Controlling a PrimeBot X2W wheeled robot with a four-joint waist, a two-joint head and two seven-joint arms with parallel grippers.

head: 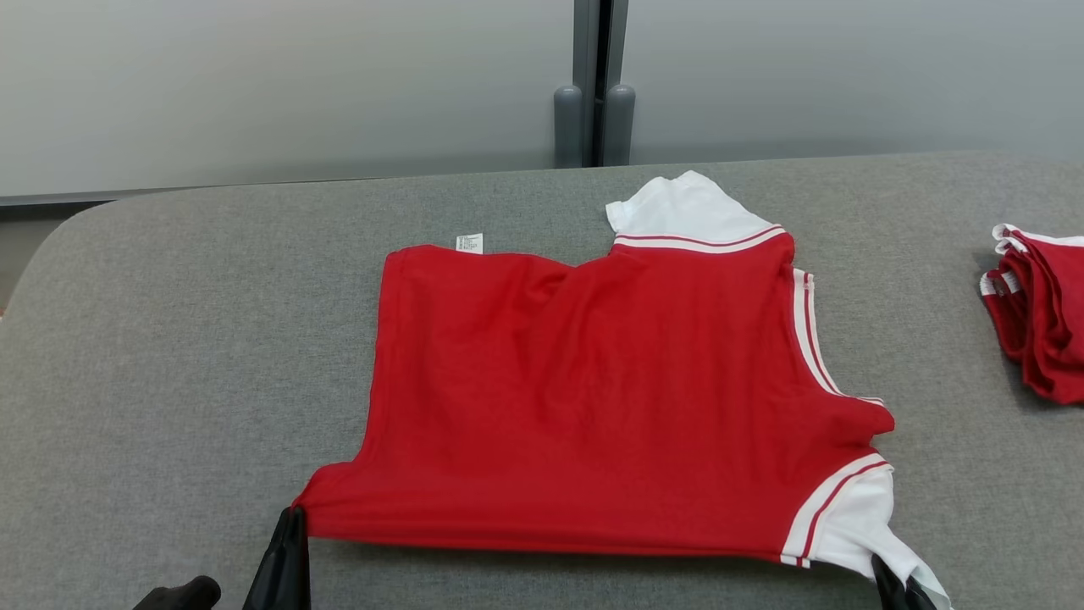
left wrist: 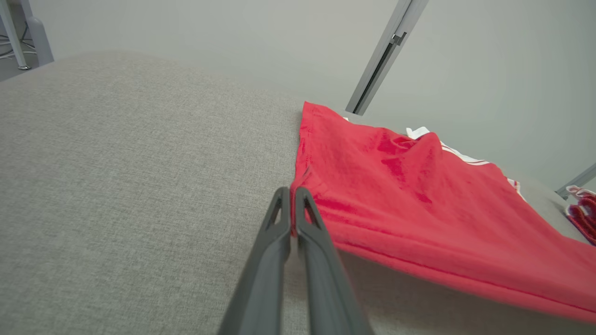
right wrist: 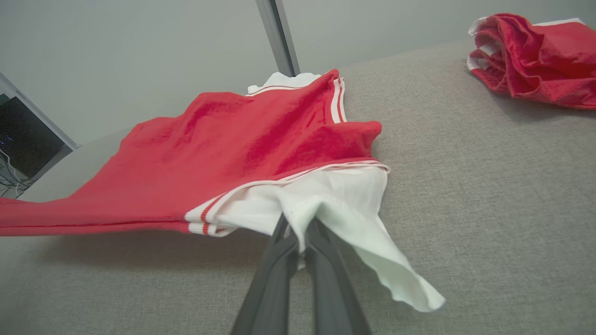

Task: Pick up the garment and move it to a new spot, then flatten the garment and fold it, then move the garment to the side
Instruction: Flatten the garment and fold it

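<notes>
A red garment (head: pixel 593 398) with white, stripe-trimmed sleeves is seen spread across the middle of a grey cloth-covered table (head: pixel 169 339), its hem turned toward the robot's left and its shoulders toward the right. Its near edge is held up off the surface at both ends. The left end effector (left wrist: pixel 292 193) is clamped shut on the near hem corner, with red cloth pinched between the two dark fingers. The right end effector (right wrist: pixel 298 228) is closed on the near white sleeve (head: pixel 855 517), whose loose end is draped over and past the fingertips. Between the two grips the near edge is drawn fairly taut, and a shadow is cast on the table beneath it. The far part of the garment is laid on the table, with the far sleeve (head: pixel 686 207) and a small white label (head: pixel 469 243) showing along the back edge. A pile of similar red clothing (head: pixel 1046 313) is kept well apart, at the table's right edge. The garment is judged to have been placed at its working spot and largely flattened, though shallow ripples are left across the body. No finished fold can be made out: the shirt is shown at full width, one layer over the other. The raised near edge is taken as either a last tug to smooth the cloth or the start of the first fold. The folding itself and the final move to the side are judged to be left undone.
</notes>
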